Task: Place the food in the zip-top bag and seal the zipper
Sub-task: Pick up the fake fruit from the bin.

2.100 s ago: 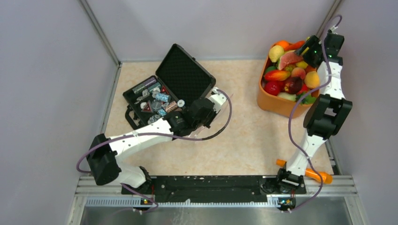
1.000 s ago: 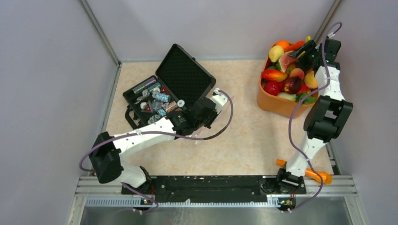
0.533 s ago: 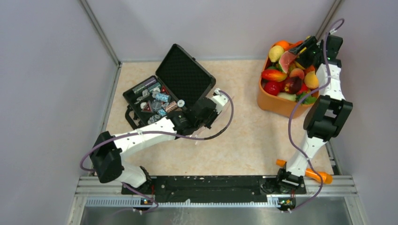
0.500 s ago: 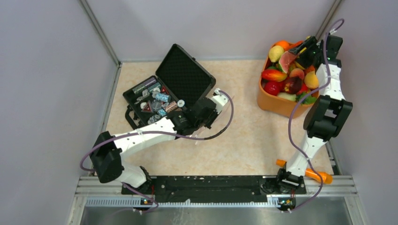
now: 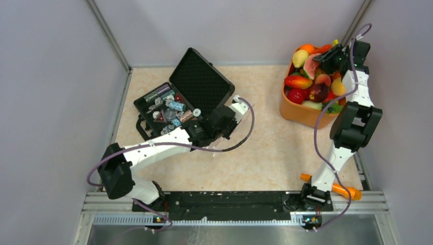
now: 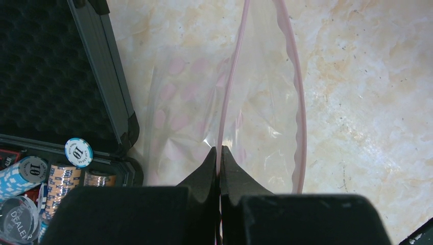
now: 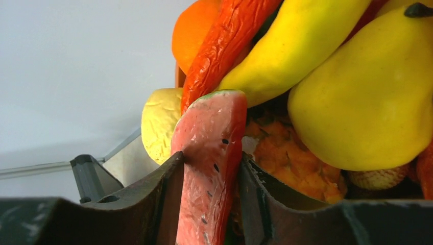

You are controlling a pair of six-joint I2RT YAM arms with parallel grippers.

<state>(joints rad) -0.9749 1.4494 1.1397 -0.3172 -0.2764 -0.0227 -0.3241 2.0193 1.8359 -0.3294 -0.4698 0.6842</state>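
The left arm and right arm have white shells, dotted with small dark screws, between blocky black joints. A purple cable loops along each. Black fingers taper to points.

Tally: 1 worktop; 1 zip-top bag, 2 pink tracks of its zipper showing; 1 black case; 1 loose chip, several chip stacks in view; 1 dealer button; 1 orange tub; 1 orange stick. In the tub, right wrist view: 1 watermelon slice, 1 pear, 1 banana, 1 red pepper, 1 orange, 1 lemon. Top view adds 1 red apple, 1 dark purple piece, 1 peach. Whole heap: too piled to count
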